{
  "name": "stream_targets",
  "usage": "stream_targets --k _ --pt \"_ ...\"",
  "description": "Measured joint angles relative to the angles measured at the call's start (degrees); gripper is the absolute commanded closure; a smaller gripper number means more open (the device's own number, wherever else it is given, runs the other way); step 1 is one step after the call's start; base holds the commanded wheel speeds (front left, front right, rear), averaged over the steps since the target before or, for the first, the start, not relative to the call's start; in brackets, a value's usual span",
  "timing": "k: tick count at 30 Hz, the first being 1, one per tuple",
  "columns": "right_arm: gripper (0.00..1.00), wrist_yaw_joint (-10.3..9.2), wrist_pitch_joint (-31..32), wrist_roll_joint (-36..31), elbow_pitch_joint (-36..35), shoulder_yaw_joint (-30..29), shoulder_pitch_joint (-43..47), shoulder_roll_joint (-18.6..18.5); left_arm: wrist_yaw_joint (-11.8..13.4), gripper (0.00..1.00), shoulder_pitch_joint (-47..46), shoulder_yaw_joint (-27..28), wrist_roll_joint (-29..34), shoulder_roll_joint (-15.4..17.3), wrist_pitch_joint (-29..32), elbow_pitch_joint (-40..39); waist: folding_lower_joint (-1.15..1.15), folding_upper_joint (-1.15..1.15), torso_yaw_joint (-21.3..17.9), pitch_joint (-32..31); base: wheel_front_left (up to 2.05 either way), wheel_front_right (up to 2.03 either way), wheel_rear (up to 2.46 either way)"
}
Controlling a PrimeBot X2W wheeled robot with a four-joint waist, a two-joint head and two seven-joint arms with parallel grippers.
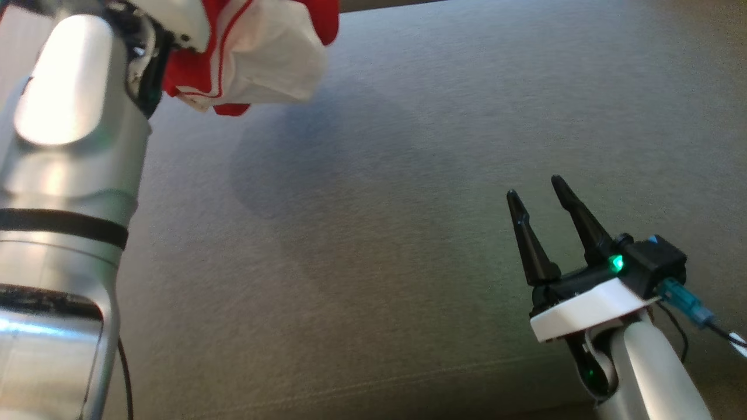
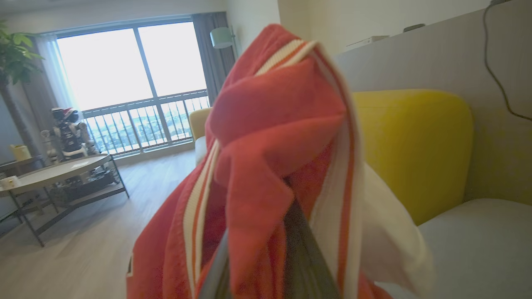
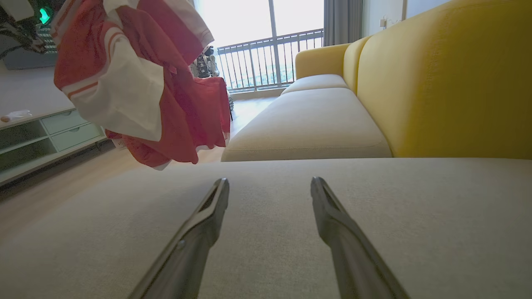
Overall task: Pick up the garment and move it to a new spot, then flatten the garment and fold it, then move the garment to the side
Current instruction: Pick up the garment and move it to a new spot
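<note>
Two grippers are here, but only one has work at this moment. The left gripper (image 2: 270, 249) is clenched on the garment (image 1: 257, 52), a red and white piece of soft cloth, and holds it bunched in the air above the grey sofa seat (image 1: 408, 175), toward the robot's left and not touching the cushion. The right gripper (image 1: 535, 189) hovers low over the seat with its fingers spread and nothing between them. The cloth looks light and limp; it hangs in loose folds and keeps no shape, so I think it twists easily. For flattening, a striped hem or a corner is probably the best place to take hold — not the middle of the bundle.
</note>
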Motion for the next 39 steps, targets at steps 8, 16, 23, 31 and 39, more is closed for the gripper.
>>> stream_targets --k 8,16,23,31,39 --pt "0.00 0.00 -0.01 1.15 -1.68 0.31 0.86 0.00 0.00 1.00 3.16 -8.14 -5.13 0.20 4.17 -9.23 0.00 0.00 -7.40 -1.34 0.00 0.00 0.00" --pt "0.00 0.00 0.00 2.15 -2.97 0.41 0.52 -0.01 -0.01 1.00 11.87 -17.10 -8.54 -1.52 6.91 -11.63 0.00 0.00 -13.74 1.47 0.00 0.00 0.00" --pt "0.00 0.00 0.00 3.01 -3.25 1.69 -0.58 0.01 1.42 1.00 16.31 -20.54 -7.58 -3.63 2.75 -3.86 0.01 0.00 -16.62 5.46 0.00 0.00 0.00" --pt "0.00 0.00 0.00 2.58 -2.77 1.65 -0.64 0.01 5.61 0.00 18.51 -21.02 -8.32 -6.88 -0.88 -3.02 0.01 0.00 -15.55 4.32 0.00 0.00 0.00" --pt "0.00 0.00 0.00 1.99 -1.85 1.77 1.84 0.01 10.74 0.00 26.50 -18.69 -8.11 -7.04 -1.08 -14.52 0.00 0.00 -12.81 0.29 0.00 0.00 0.00"
